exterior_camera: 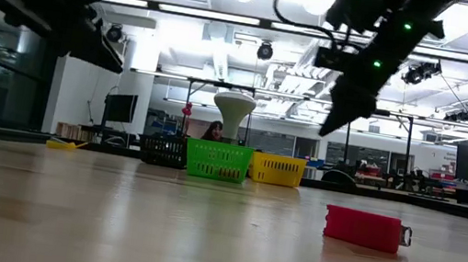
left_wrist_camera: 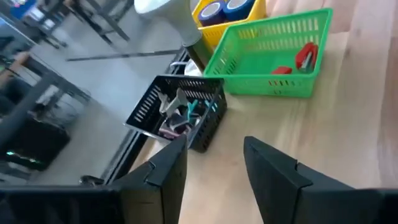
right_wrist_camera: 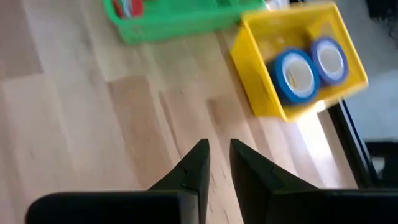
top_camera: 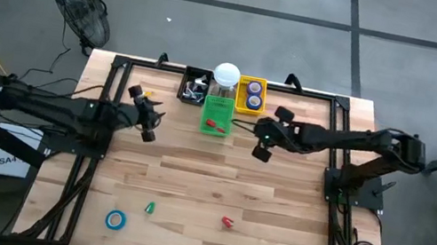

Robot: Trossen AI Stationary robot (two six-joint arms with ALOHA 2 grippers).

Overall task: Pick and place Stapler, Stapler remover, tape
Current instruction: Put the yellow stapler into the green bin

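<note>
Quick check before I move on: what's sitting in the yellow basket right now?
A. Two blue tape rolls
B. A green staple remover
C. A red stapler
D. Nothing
A. The right wrist view shows two blue tape rolls side by side inside the yellow basket, and the high view shows the same pair in it at the back of the table.

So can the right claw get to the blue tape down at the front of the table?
Probably yes. The blue tape lies flat on bare wood with nothing on top, and the right claw holds nothing. But it hangs up by the baskets, so the left claw looks nearer.
</note>
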